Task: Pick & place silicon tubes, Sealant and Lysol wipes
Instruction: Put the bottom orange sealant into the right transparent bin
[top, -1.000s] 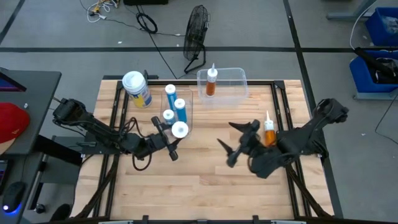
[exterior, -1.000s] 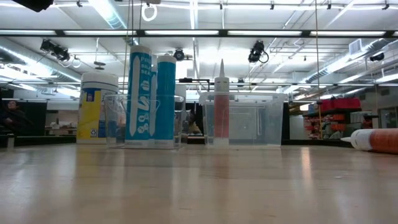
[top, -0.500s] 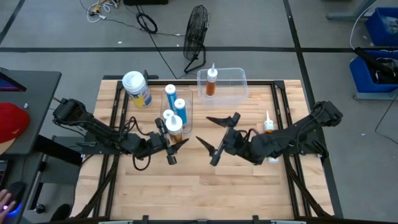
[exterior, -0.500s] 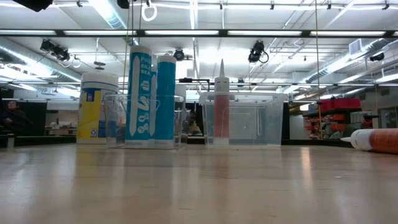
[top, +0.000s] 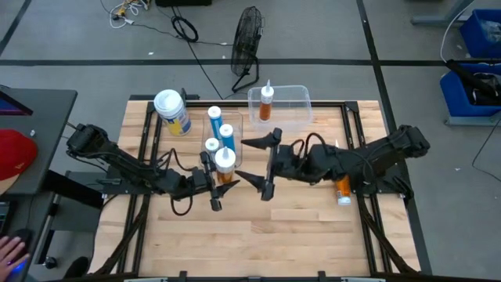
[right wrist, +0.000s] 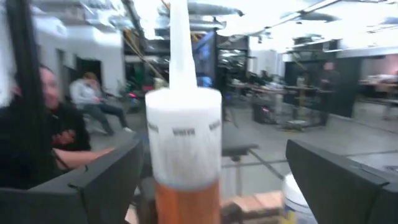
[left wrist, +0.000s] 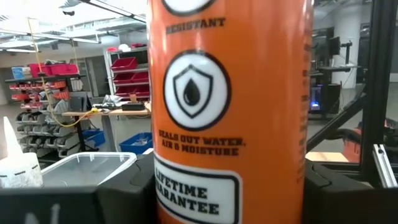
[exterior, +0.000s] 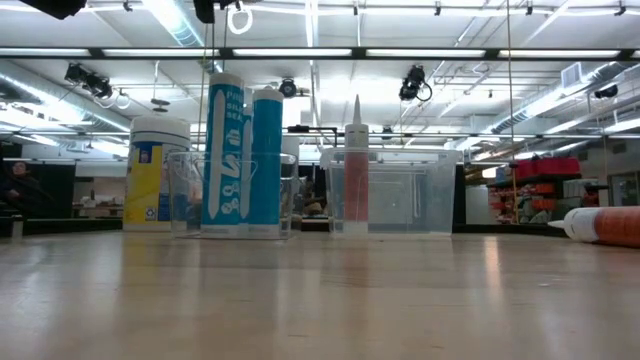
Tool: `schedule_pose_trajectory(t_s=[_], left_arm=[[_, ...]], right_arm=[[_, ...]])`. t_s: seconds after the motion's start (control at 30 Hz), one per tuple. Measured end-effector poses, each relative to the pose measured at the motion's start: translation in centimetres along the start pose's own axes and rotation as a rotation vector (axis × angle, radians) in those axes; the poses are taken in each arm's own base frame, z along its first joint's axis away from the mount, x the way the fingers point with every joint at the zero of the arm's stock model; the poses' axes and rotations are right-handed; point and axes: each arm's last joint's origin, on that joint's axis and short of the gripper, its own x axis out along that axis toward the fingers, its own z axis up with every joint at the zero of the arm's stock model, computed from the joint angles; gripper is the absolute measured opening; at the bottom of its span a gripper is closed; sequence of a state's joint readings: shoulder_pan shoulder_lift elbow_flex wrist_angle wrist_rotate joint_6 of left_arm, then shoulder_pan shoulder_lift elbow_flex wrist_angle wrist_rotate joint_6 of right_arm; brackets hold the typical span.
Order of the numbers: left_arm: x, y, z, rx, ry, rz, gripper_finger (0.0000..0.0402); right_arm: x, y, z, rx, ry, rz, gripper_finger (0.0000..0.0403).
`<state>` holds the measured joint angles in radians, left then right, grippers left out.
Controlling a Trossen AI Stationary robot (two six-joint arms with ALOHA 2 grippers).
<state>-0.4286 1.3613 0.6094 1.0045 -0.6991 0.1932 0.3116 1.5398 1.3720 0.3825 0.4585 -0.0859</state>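
Left end effector sits at the tabletop centre-left, clenched on an upright orange sealant tube with a white cap; the left wrist view shows the tube's orange label filling the frame between the dark fingers. Right end effector reaches in from 3 o'clock toward that tube, jaws spread wide and released, one finger on the far side and one on the near side of the tube's line; nothing between them is gripped. The right wrist view looks at the held tube's white nozzle and collar standing between its own two dark fingers, apart from both. Lysol wipes stand upright at 11 o'clock on the tabletop, white lid up, just beside a clear bin holding the slim blue silicone tubes; the low view shows the canister to the left of those tubes. A second clear bin at 12 o'clock holds one upright orange sealant tube. Another orange sealant tube lies on its side at 3 o'clock, partly under the right arm; the low view shows it flat at the far right. A person's hand shows off the tabletop at 8 o'clock. Seated people are in the room beyond.
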Motion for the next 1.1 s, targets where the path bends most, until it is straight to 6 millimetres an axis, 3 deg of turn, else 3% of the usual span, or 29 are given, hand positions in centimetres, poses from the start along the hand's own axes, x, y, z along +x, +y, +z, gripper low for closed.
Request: schedule_pose_trajectory(t_s=[0.37, 0.57, 0.73, 1.1], left_arm=[[0.0, 0.0, -0.1, -0.001, 0.007, 0.001, 0.0213], [0.5, 0.6, -0.4, -0.032, 0.021, -0.006, 0.0213], [0.8, 0.9, -0.8, -0.026, 0.051, -0.002, 0.0213], [0.7, 0.8, -0.9, -0.03, 0.06, -0.008, 0.0213]], right_arm=[[1.3, -1.8, -0.3, 0.095, -0.039, 0.202, 0.0391], [2.8, -1.9, -1.8, 0.076, -0.071, 0.22, 0.0391], [3.3, -1.8, -1.7, 0.051, -0.091, 0.207, 0.0388], [3.6, -2.0, -0.9, 0.065, -0.017, 0.22, 0.0315]])
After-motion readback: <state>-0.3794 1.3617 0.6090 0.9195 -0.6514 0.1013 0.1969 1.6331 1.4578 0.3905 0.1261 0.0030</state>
